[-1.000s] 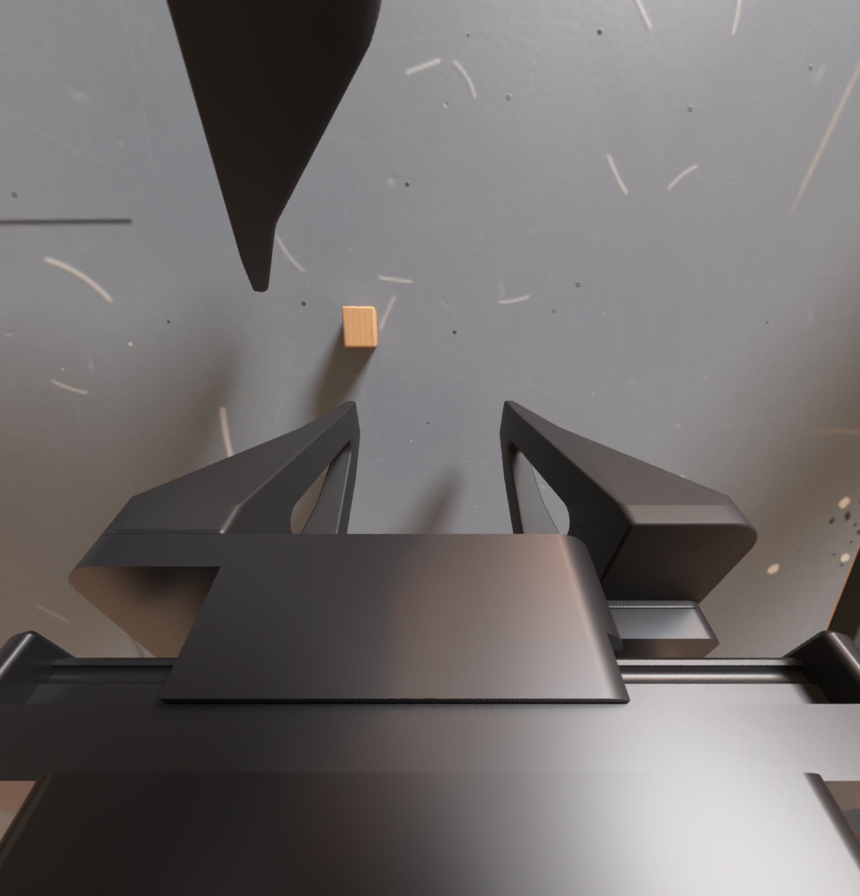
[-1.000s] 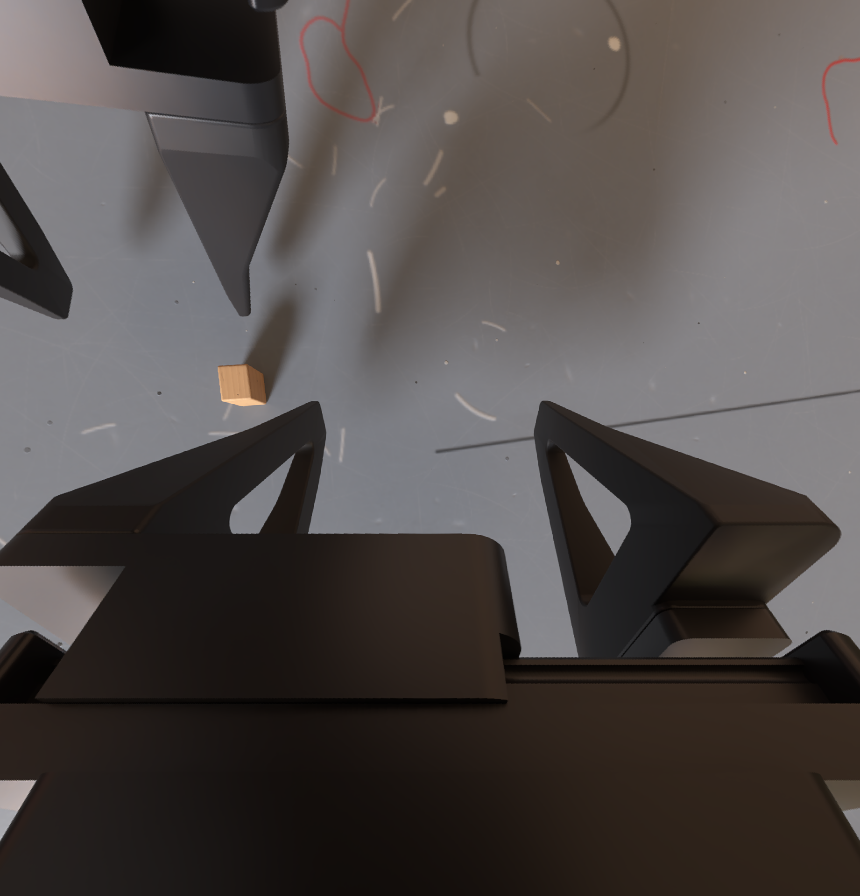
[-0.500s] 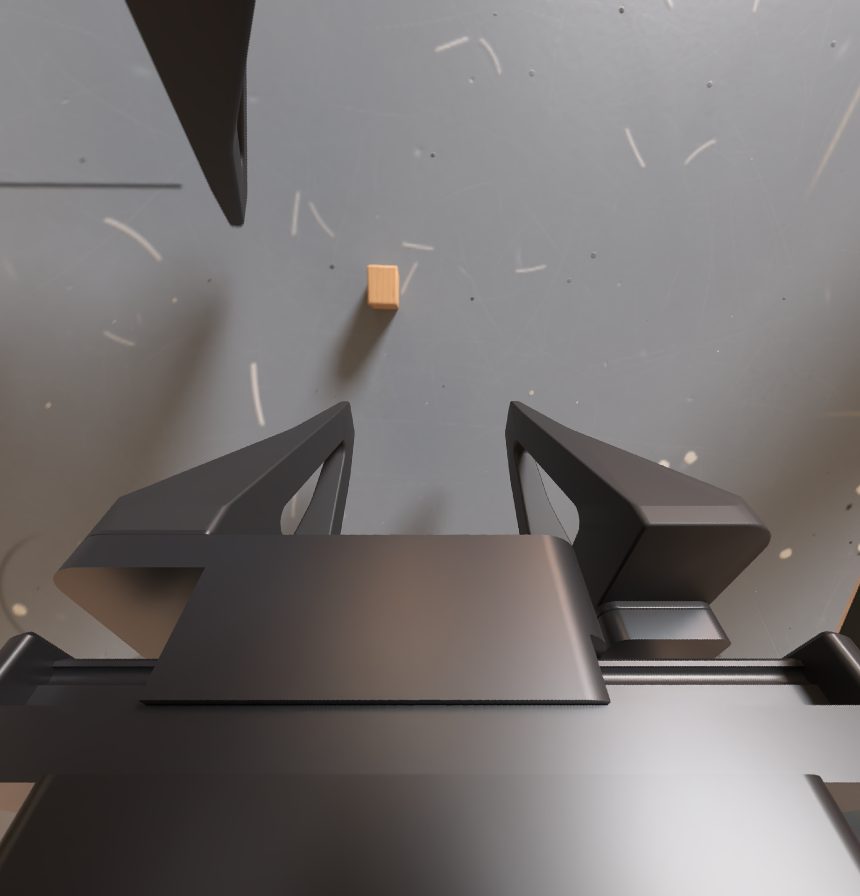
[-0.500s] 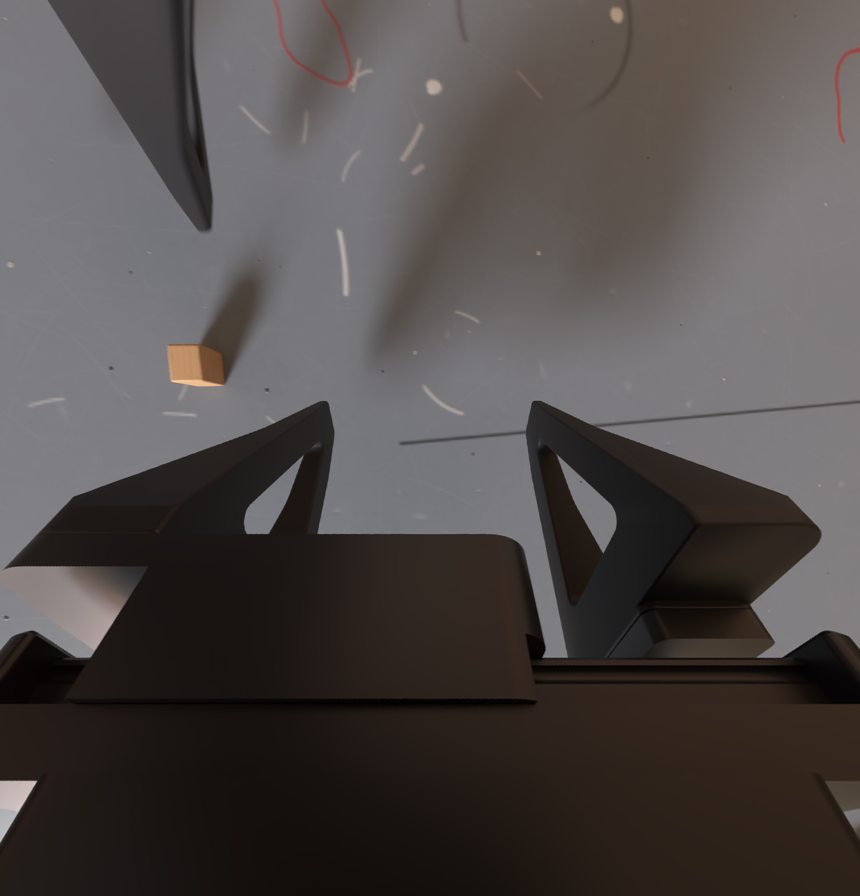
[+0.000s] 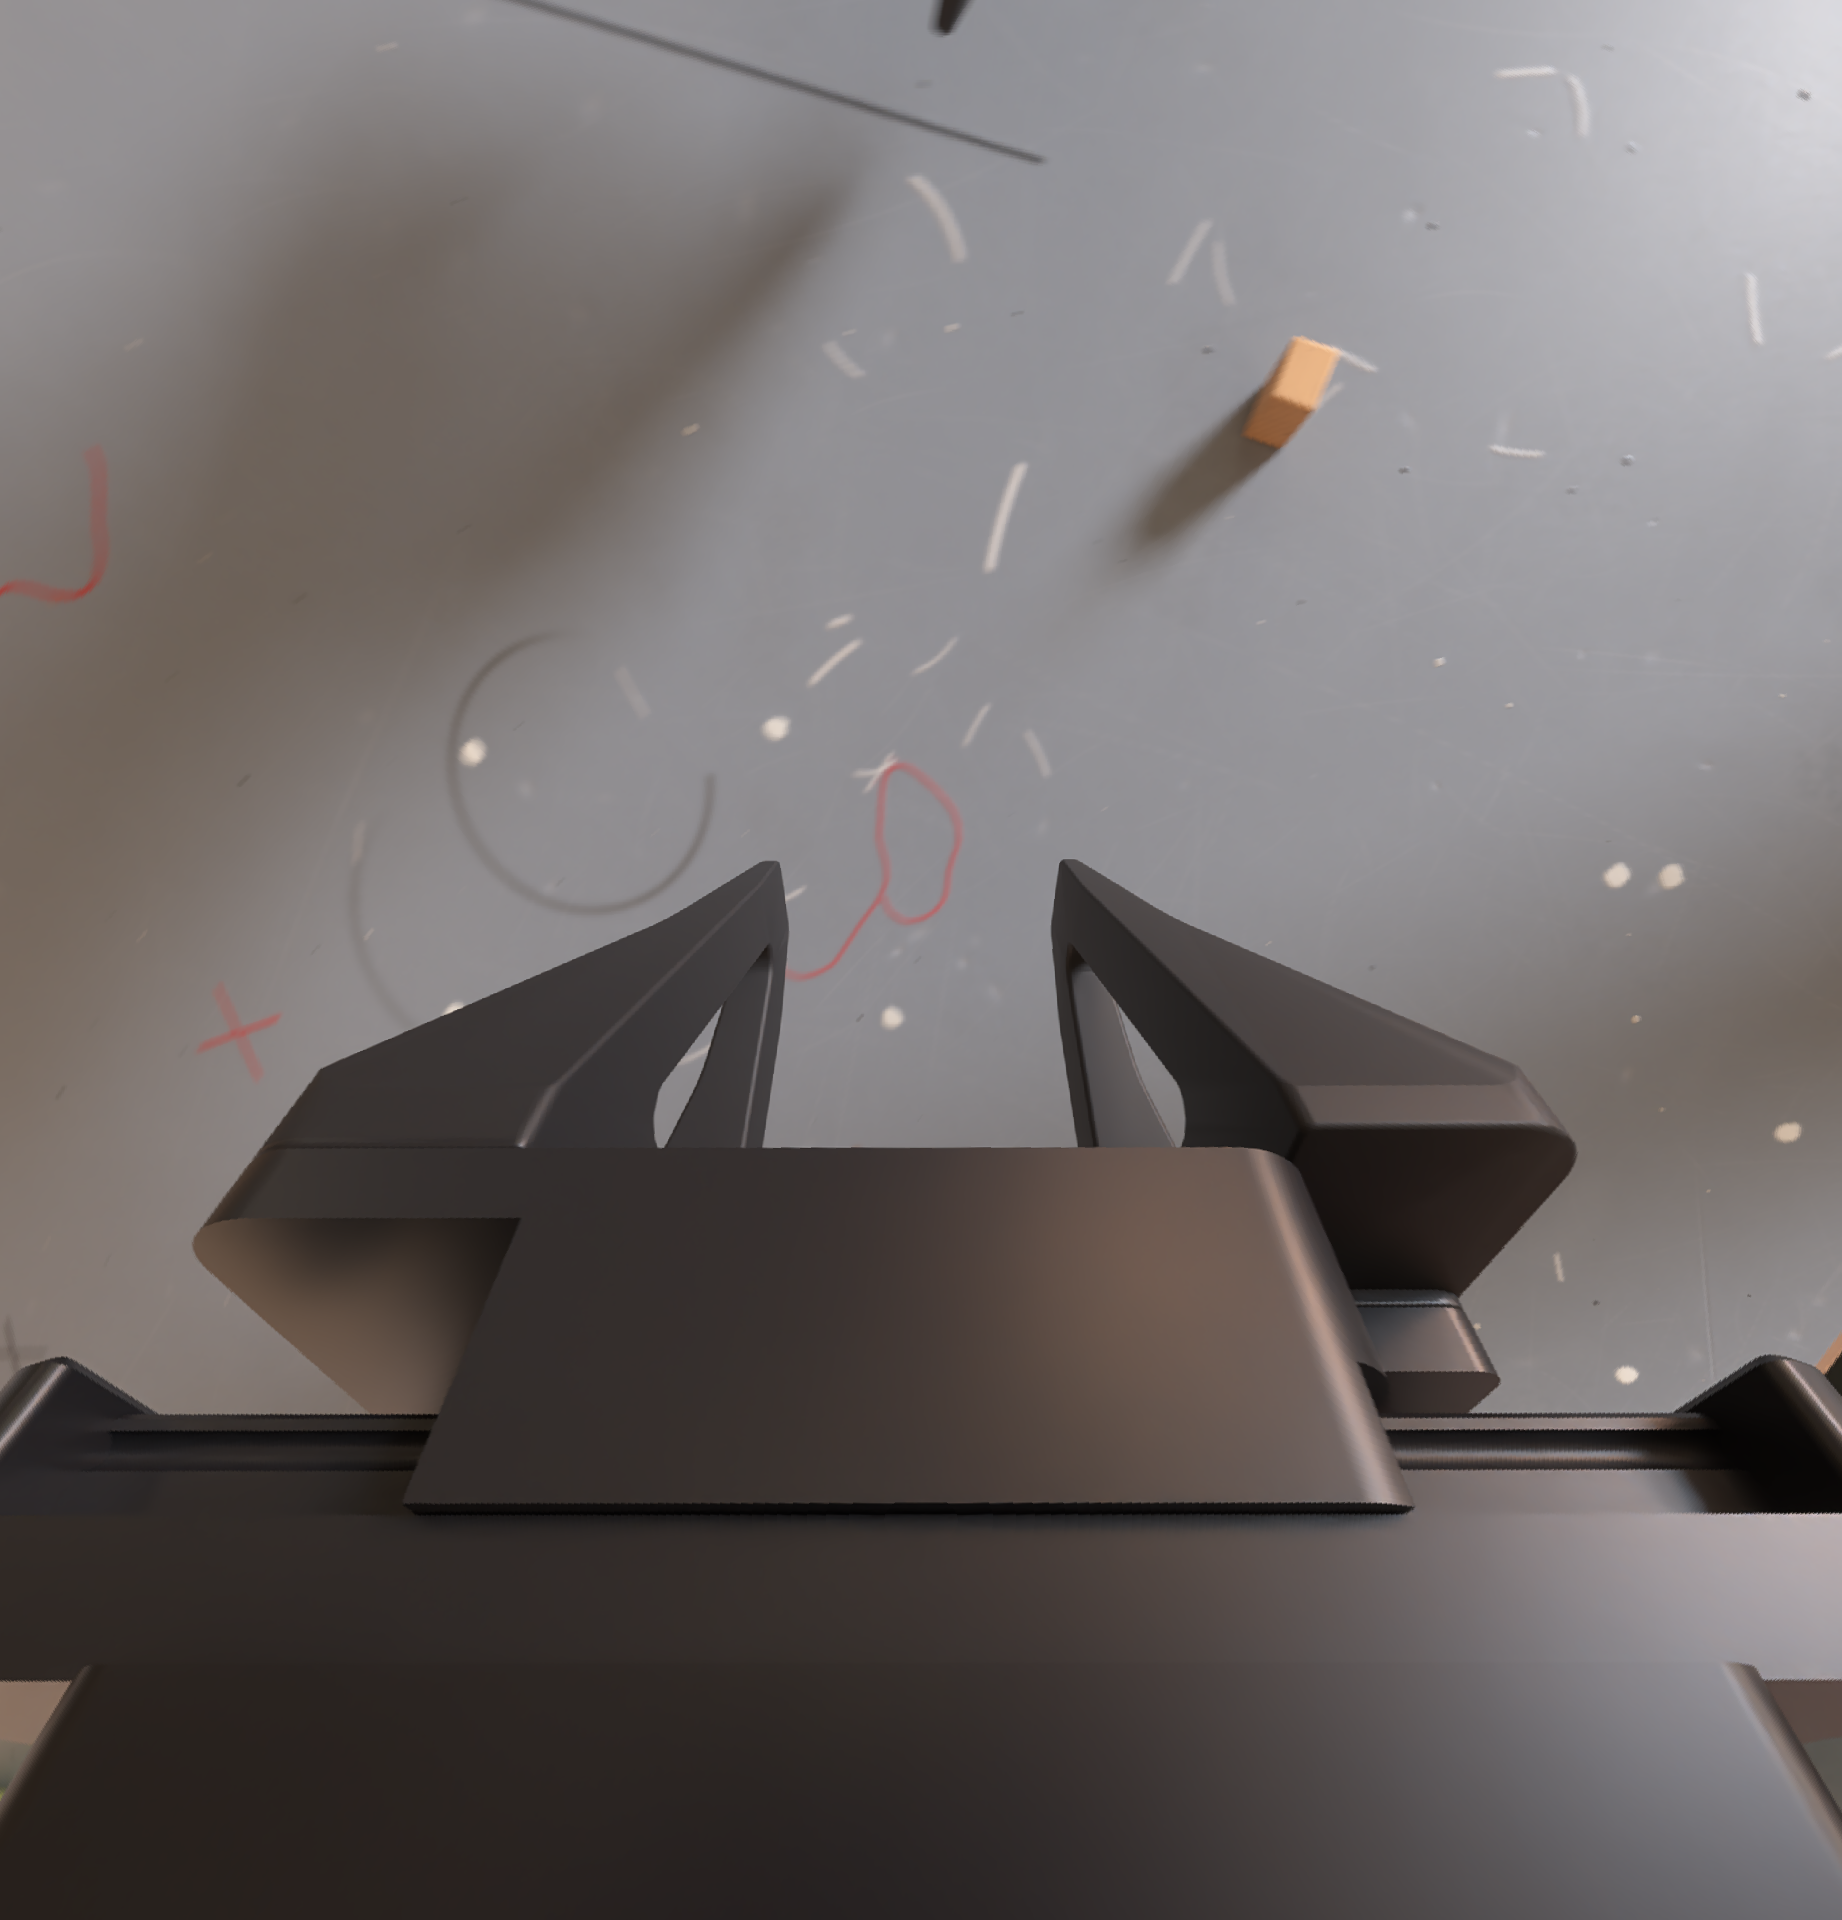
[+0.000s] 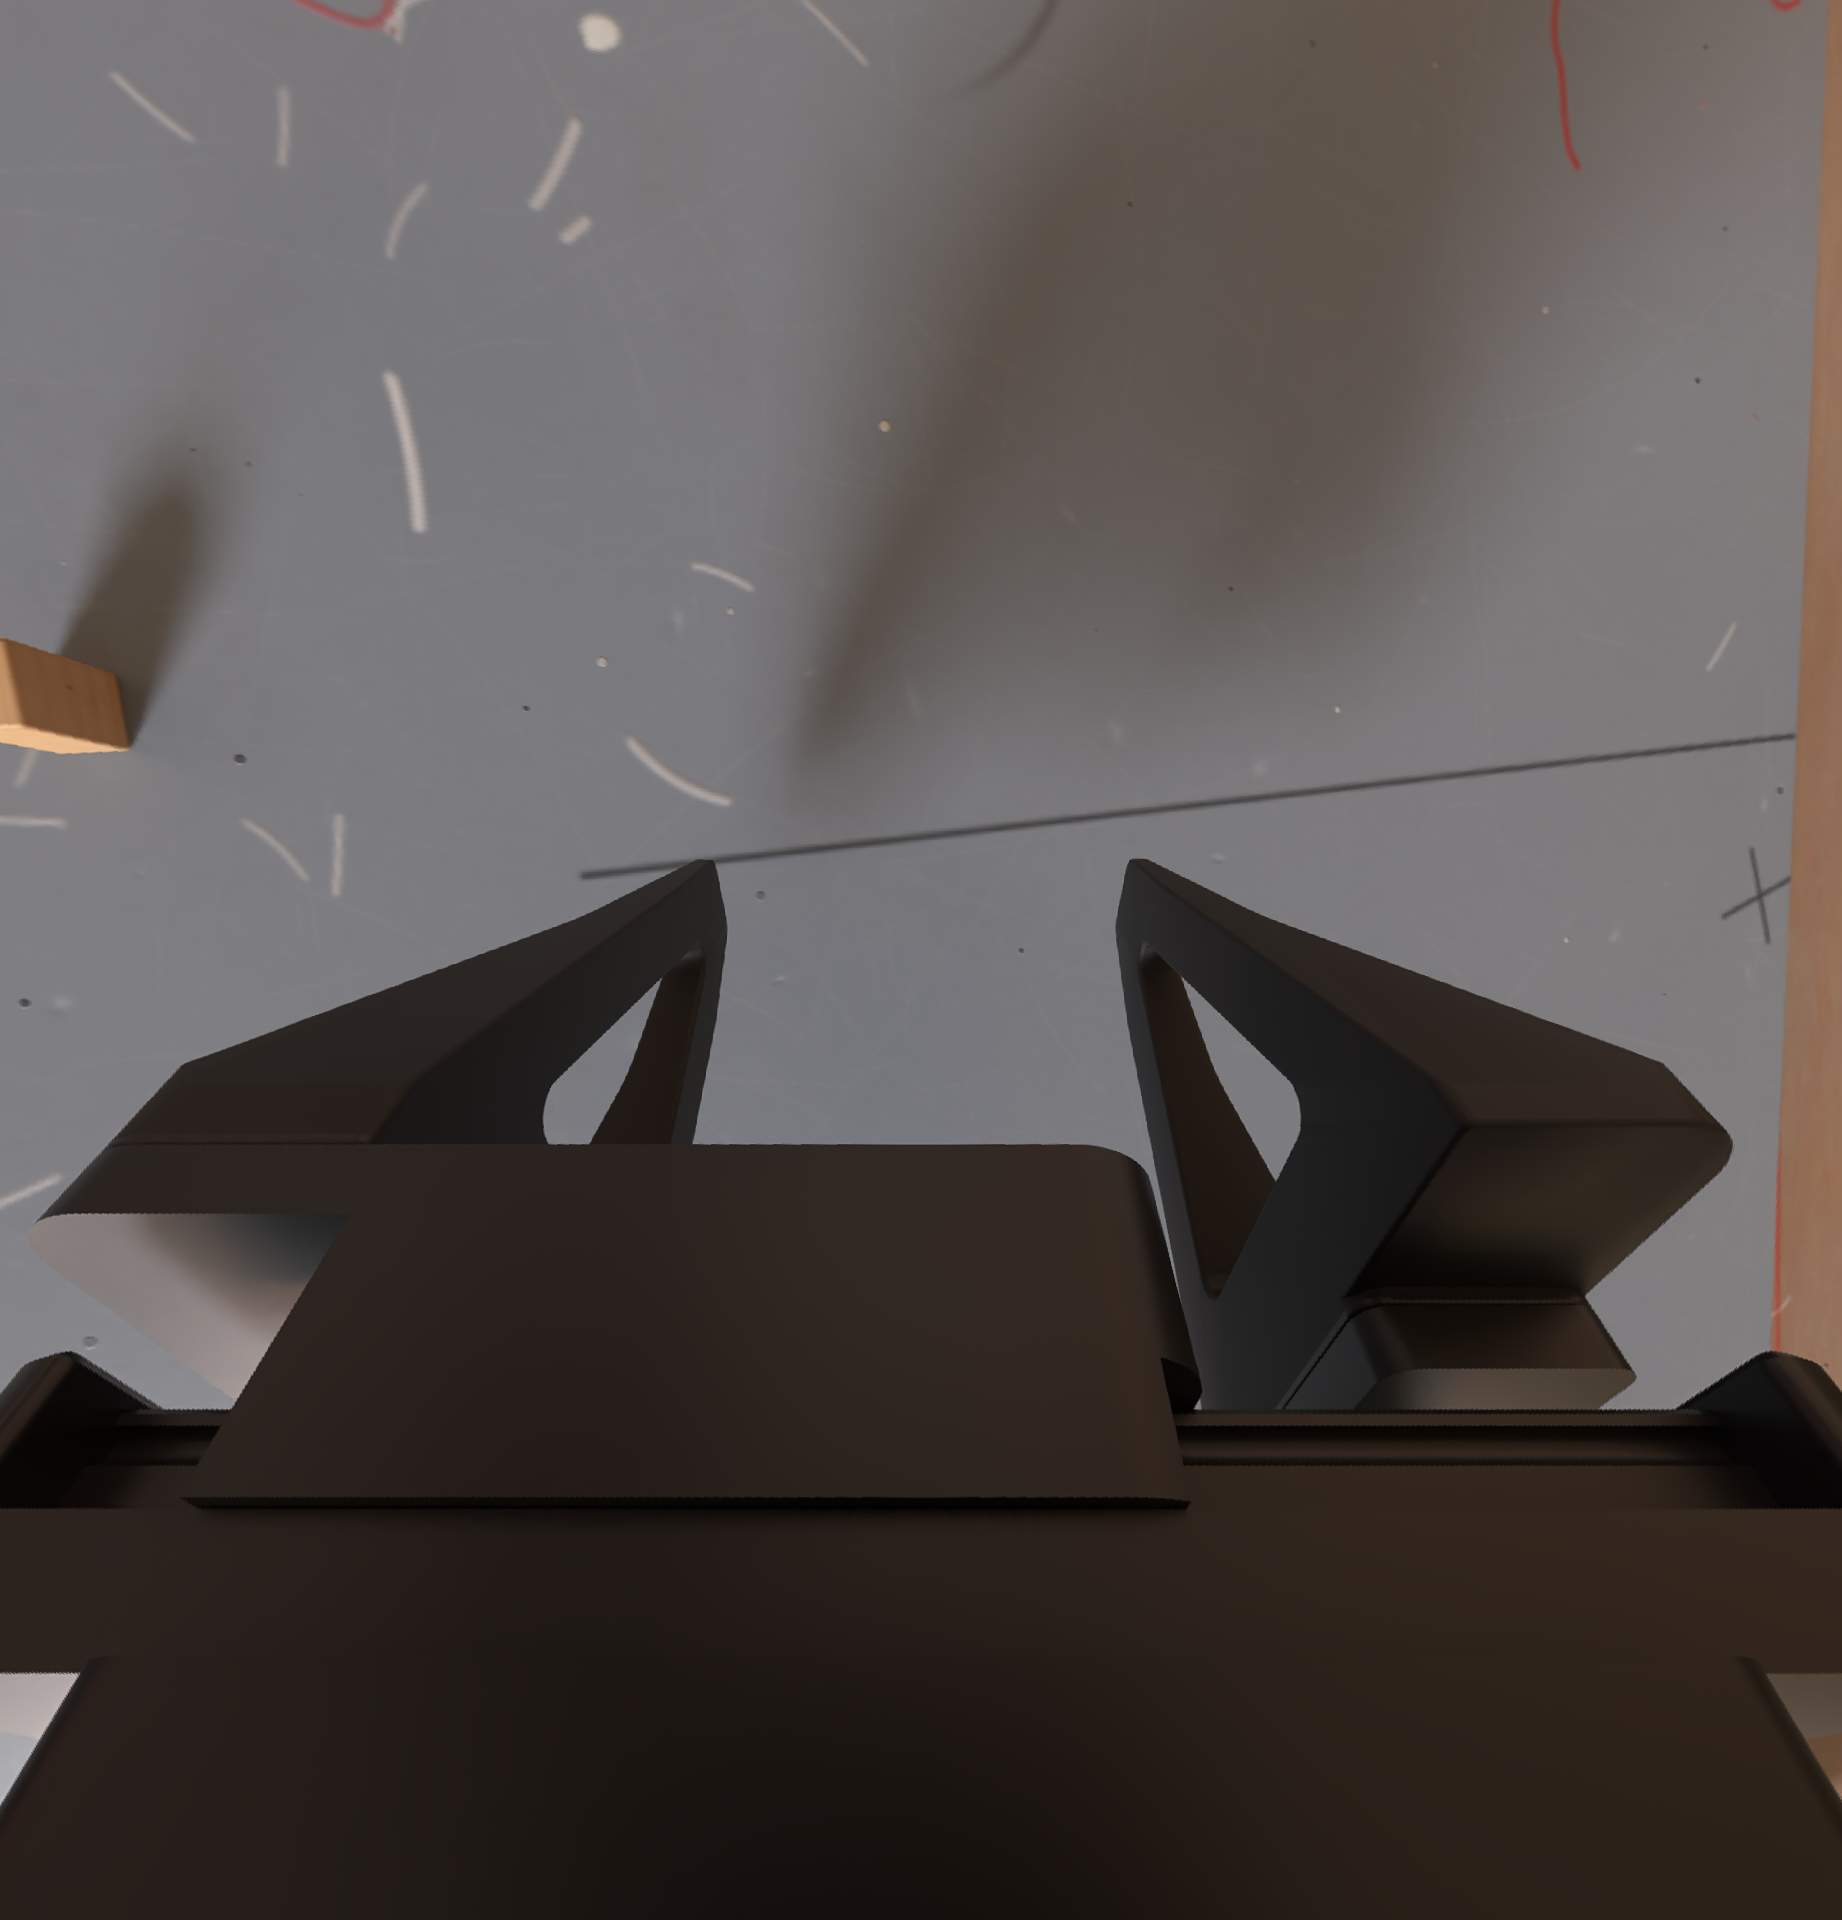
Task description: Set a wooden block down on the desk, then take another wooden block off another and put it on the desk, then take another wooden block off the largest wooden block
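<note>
One small wooden block point(image 5: 1291, 390) lies alone on the grey desk point(image 5: 1416, 675), up and to the right of my left gripper point(image 5: 919, 878). The left gripper is open and empty, well above the desk. In the right wrist view the same block point(image 6: 39, 696) sits at the left edge, partly cut off. My right gripper point(image 6: 919, 878) is open and empty, far to the right of the block. No other wooden block is in view.
The desk is scratched and marked with red scribbles point(image 5: 912, 852) and a dark ring point(image 5: 584, 774). A wooden strip point(image 6: 1836, 623) runs along the desk's right side in the right wrist view. A dark tip of the other gripper point(image 5: 948, 12) shows at the top.
Both grippers have drawn away from the block and from each other. The block appears shifted to the upper right in the left wrist view and to the left edge in the right wrist view.
</note>
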{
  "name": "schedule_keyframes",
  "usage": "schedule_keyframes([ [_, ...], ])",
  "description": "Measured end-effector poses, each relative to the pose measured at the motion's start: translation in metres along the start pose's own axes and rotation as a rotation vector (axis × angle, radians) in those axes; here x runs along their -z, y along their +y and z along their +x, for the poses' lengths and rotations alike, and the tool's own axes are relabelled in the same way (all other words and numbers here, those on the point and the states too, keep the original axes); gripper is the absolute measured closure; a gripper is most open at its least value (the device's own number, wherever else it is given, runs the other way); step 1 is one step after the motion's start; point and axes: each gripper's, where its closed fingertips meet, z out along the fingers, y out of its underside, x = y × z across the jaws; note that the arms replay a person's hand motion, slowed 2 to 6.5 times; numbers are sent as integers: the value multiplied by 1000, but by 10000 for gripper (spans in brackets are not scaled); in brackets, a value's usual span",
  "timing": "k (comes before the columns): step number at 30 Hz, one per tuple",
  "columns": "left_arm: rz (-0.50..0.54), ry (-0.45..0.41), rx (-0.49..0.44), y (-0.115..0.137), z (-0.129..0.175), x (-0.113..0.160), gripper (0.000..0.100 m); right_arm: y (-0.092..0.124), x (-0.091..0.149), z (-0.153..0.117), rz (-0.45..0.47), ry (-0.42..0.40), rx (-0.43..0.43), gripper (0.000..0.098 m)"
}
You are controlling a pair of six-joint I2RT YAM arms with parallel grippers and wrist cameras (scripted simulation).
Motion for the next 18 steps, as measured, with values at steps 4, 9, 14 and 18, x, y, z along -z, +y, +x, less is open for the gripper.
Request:
schedule_keyframes([
  [4,23,-87,79,13,-25,29,612,1,1,8,14,13,-3,332],
  [9,31,-188,177,36,-55,63,671,-4,8,13,81,21,-28,313],
  [14,7,-249,282,68,-83,86,699,-14,24,19,192,42,-71,316],
  [18,-39,-263,353,97,-99,94,709,-22,43,25,287,76,-108,323],
])
